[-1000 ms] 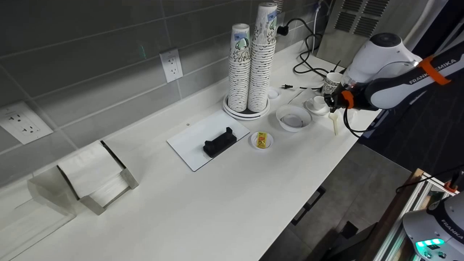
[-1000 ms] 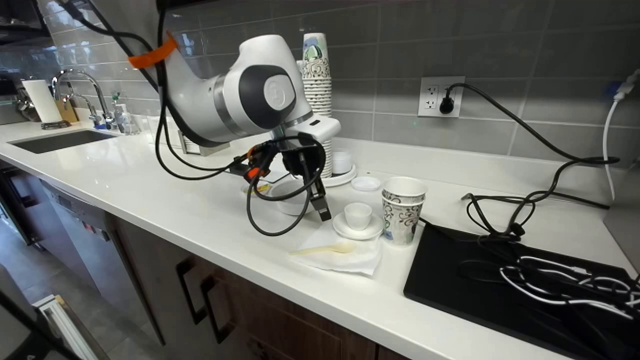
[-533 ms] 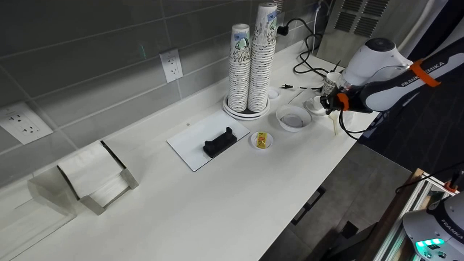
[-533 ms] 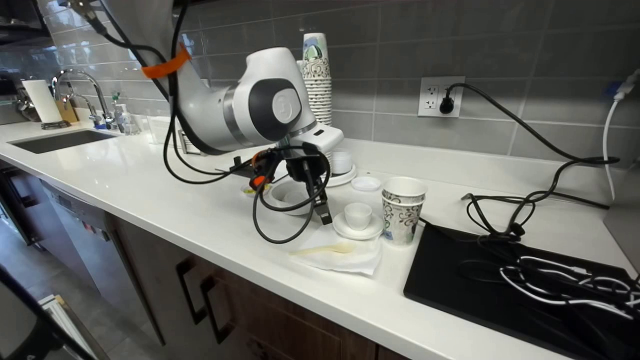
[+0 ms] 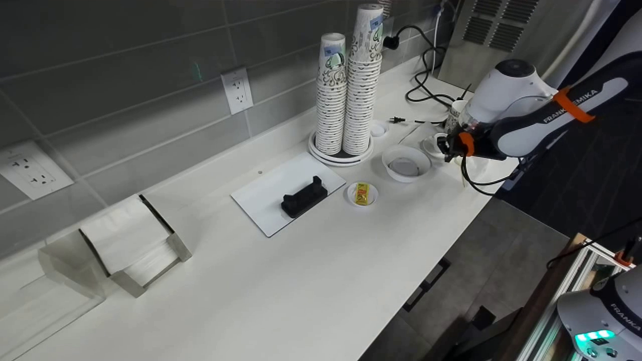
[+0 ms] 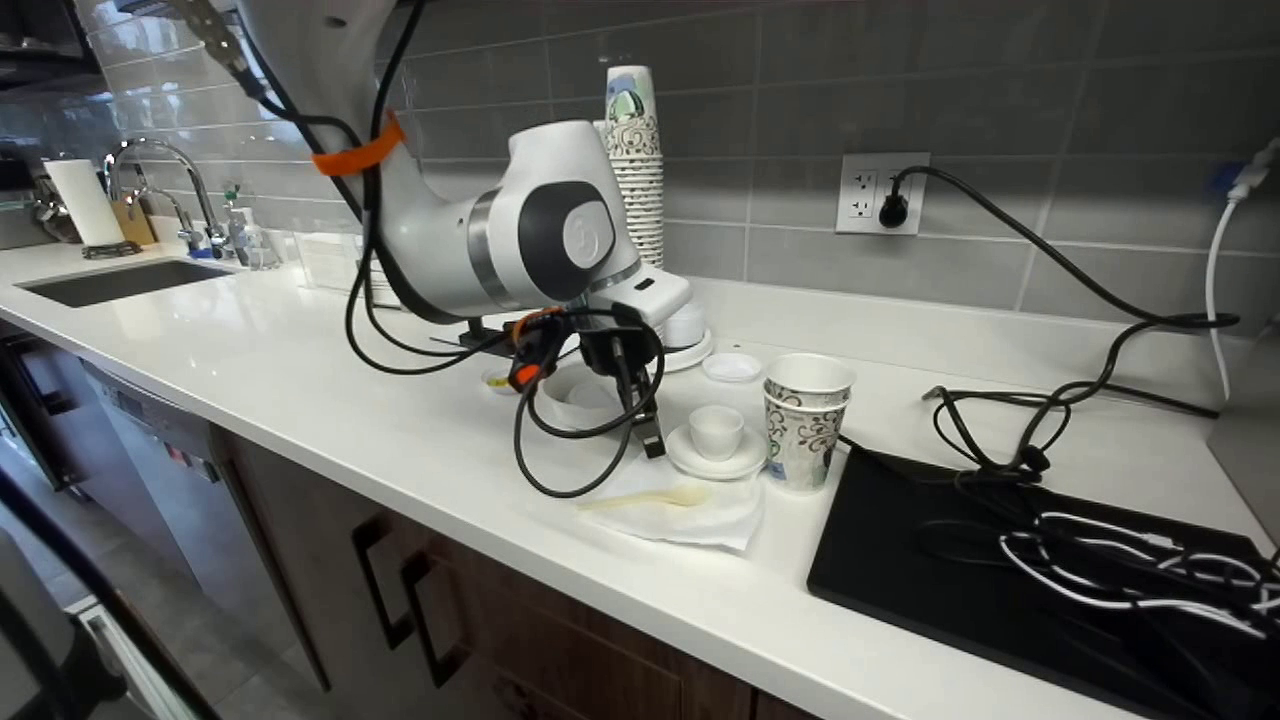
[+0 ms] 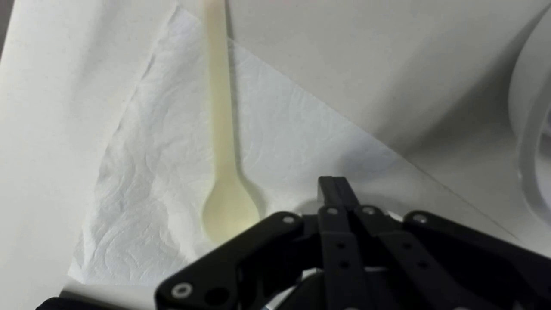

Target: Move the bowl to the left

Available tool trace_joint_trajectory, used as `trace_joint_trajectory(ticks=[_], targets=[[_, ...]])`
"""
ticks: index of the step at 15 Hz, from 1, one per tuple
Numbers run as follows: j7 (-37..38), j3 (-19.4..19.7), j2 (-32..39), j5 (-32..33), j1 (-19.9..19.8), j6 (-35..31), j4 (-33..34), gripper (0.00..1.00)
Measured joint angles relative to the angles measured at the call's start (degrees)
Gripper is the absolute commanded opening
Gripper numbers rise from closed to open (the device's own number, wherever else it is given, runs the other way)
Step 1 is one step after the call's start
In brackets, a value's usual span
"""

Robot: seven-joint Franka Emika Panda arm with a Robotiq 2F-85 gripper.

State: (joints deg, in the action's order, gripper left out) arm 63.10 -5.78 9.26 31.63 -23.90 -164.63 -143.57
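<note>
- The fingers [image 7: 327, 191] are pressed together, nothing gripped, over the napkin [image 7: 142, 206].
- The bowl [image 5: 407, 152] is left untouched on the desk [image 5: 281, 291], between the small dish [image 5: 373, 195] and the saucer [image 6: 755, 458].

Round white bowl [image 5: 407, 164], upright on counter [image 5: 281, 291].

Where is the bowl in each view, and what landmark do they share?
In an exterior view: the bowl is right of centre, just above mid-height.
In an exterior view: the bowl is just left of centre, partly hidden by the gripper.
Wrist view: the bowl is at the right edge, cut off by the frame.
Shared landmark: the spoon, in the wrist view and, at least partly, in both exterior views.
</note>
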Motion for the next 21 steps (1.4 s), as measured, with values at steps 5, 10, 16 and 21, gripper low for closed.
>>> trace_joint_trajectory(ticks=[5, 10, 16, 21], targets=[[0.56, 0.00, 2.10, 0.00, 0.18, -0.04, 0.95, 0.00], [-0.54, -0.60, 3.65, -1.75, -0.10, -0.17, 1.77, 0.00], [-19.30, -6.29, 4.13, -22.83, -2.06, 0.20, 1.99, 0.00], [-35.57, -7.26, 4.56, -40.32, -0.09, 5.10, 4.01, 0.00]])
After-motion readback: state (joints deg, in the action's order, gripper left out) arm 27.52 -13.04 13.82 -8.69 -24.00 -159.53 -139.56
